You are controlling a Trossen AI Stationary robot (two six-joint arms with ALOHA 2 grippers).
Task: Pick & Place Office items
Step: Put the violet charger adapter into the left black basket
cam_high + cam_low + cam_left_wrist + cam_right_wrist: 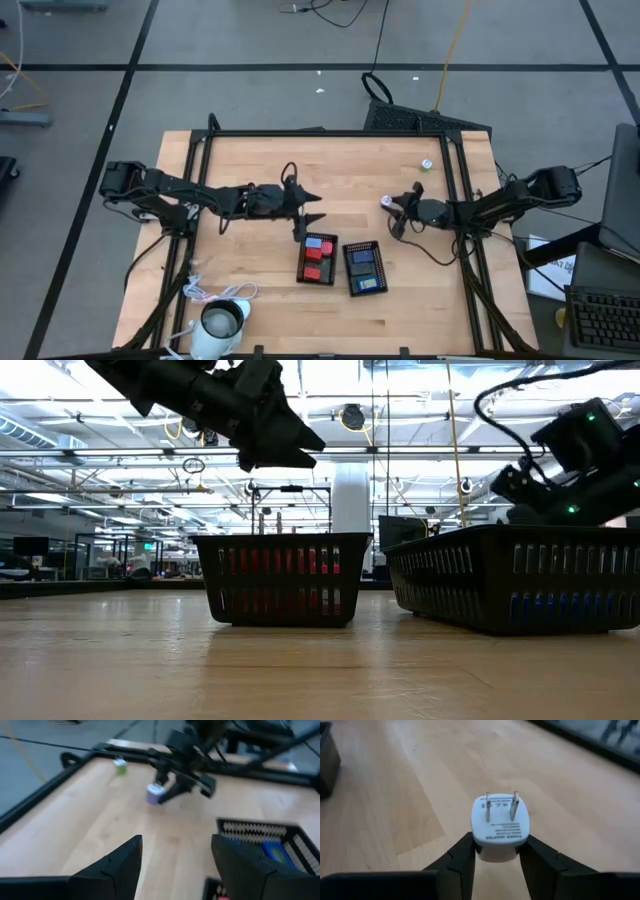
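The right gripper [495, 852] pinched a white adapter [499, 823] at 3 o'clock, likely for lifting to the trays [364, 268]; the left gripper [175, 865], spread, waited centrally.

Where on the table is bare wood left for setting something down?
Bare wood lies between the left tray and the table's left edge, and along the far edge up to the loose round piece. It is crowded mid-table, around both trays, the left gripper and the right gripper holding a power adapter.

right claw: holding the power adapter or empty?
Holding. The right claw is shut on the white power adapter, fingers pressed to both sides, prongs facing out.
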